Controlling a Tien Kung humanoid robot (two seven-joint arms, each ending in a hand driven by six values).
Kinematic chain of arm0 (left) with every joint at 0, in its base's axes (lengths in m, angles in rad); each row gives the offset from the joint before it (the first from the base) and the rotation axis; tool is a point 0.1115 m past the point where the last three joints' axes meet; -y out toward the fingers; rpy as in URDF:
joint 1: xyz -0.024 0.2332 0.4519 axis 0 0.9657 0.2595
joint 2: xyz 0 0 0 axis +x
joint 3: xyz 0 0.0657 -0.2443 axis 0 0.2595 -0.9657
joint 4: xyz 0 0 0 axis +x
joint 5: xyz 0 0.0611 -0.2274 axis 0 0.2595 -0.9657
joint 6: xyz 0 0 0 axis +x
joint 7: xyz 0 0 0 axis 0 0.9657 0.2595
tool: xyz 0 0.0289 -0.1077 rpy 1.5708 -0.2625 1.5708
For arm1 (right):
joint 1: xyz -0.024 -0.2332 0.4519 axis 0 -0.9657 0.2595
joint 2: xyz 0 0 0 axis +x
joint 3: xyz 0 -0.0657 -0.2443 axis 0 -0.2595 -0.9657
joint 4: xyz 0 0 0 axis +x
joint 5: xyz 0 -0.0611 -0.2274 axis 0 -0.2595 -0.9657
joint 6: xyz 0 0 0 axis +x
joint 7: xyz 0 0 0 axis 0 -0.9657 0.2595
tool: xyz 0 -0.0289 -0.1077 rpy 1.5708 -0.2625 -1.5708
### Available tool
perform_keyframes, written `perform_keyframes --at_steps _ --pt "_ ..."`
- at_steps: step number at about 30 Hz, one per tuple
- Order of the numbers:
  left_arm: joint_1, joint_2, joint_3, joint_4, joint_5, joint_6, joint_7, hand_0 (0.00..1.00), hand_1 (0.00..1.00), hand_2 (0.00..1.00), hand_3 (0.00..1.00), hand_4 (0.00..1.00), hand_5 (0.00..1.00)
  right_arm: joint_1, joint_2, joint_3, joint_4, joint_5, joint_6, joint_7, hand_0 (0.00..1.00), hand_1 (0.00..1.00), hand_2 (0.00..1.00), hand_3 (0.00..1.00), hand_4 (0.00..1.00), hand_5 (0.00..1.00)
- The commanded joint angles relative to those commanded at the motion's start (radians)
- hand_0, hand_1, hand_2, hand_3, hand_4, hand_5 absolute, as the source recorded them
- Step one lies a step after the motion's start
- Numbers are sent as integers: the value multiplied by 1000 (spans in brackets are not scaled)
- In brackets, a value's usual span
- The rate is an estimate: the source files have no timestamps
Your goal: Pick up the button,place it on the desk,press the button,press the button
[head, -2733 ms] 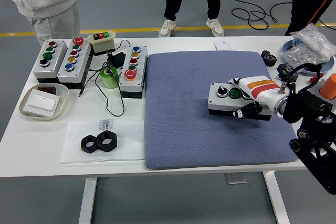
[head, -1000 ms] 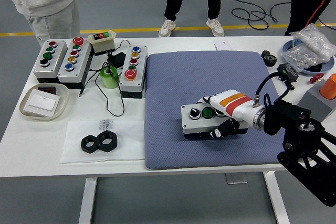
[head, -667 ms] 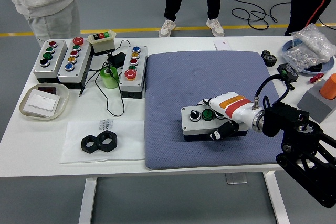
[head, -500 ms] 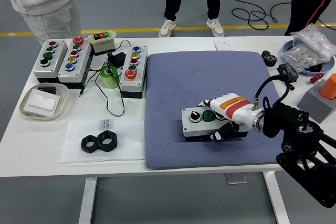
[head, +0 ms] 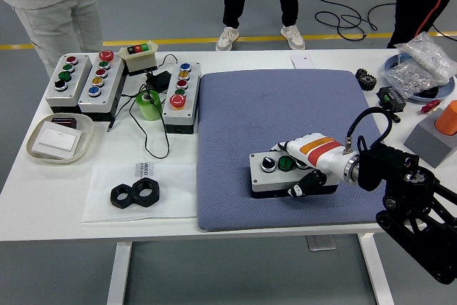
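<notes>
The right hand grasps the button box, fingers over its top and thumb on the near side, with the box low on the blue mat on the counter. If the hand lets go unevenly, the soft mat may let the box tip or skid. Fingers close beside the green button risk an unintended press.
</notes>
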Motion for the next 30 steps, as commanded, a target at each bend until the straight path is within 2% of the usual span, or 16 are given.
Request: perform_keyframes --at_steps 3,4,9,10,15,16,21,30 --pt "0 1 -1 0 3 0 0 741 897 971 770 574 998 -1 1 4 -8 9 -12 -3 896 834 812 783 786 82" --pt "0 1 -1 0 3 0 0 740 897 971 770 575 998 -2 1 5 -9 12 -15 -4 926 885 892 838 822 175" --pt "0 2 -3 0 7 -1 1 740 897 971 770 575 998 1 1 7 -14 12 -9 -4 926 885 892 838 822 175" --pt "0 1 -2 0 6 -1 1 741 898 971 770 574 998 0 2 8 -16 14 -10 -5 941 919 943 916 848 252" --pt "-3 1 -3 0 8 -1 0 741 898 971 770 574 998 2 1 9 -22 9 12 1 941 919 943 916 848 252" --pt "-3 1 -3 0 8 -1 0 741 898 971 770 574 998 2 1 9 -22 9 15 2 954 941 987 998 870 306" --pt "-5 2 -5 0 8 -1 1 741 898 971 770 574 998 3 1 9 -25 5 36 11 954 941 987 998 870 306" --pt "-6 2 -11 0 10 0 2 741 899 971 769 574 998 6 -5 20 -7 3 40 11 966 960 998 998 884 323"
